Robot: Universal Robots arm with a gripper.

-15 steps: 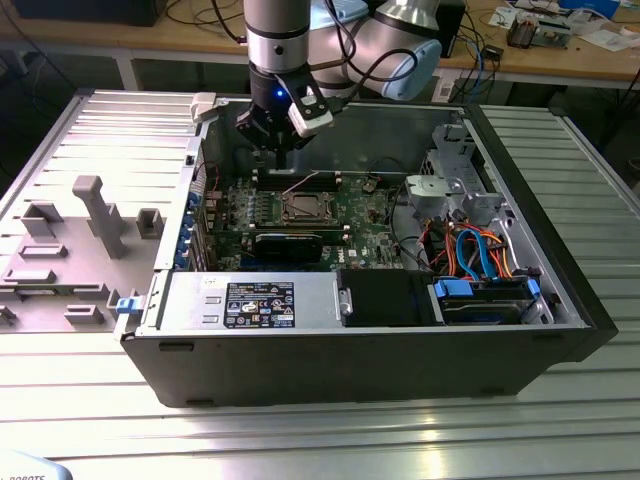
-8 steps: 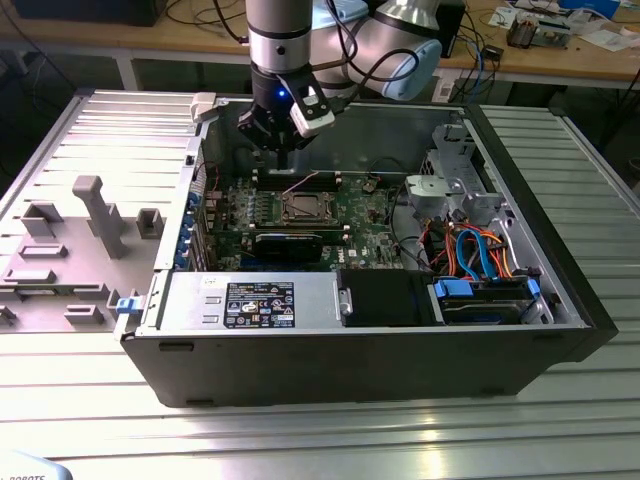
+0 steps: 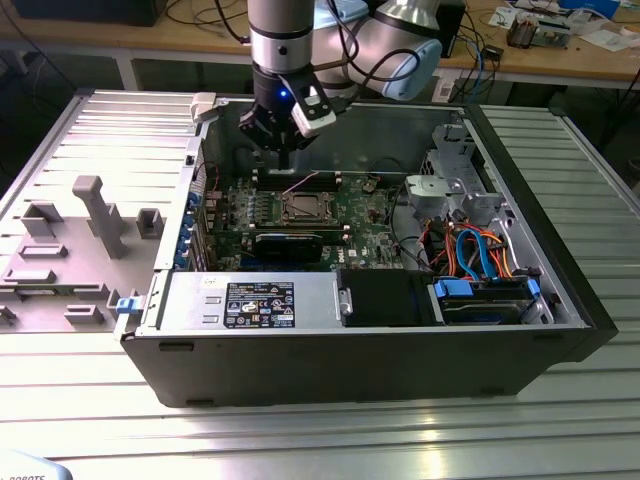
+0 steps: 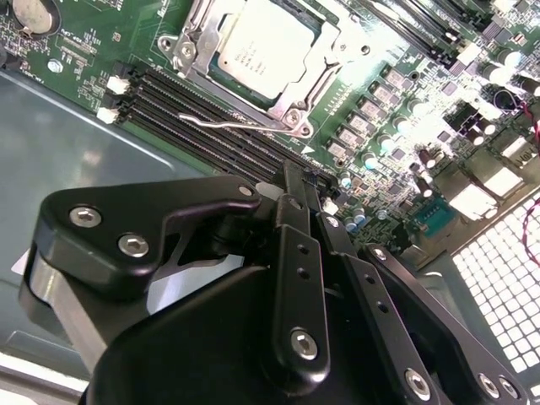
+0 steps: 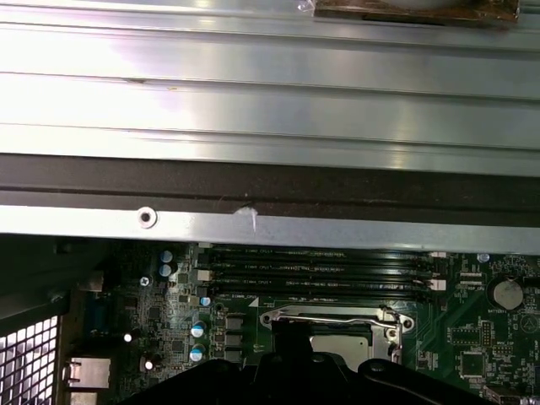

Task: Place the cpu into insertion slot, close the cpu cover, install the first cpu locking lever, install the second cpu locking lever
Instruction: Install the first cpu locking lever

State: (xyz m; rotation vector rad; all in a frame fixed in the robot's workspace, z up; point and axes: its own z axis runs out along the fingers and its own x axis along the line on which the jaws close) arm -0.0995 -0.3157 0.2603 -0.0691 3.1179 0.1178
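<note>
Claw hung pinched shut and empty, upper middle of the exterior view, above the memory slots. Cpu sat in the slot, mid-frame. My worry: the thin lever slips off the tip and the claw scrapes the board.

Arm vertical, elbow toward exterior view's right; end effector pointing down, fingers together, empty.
</note>
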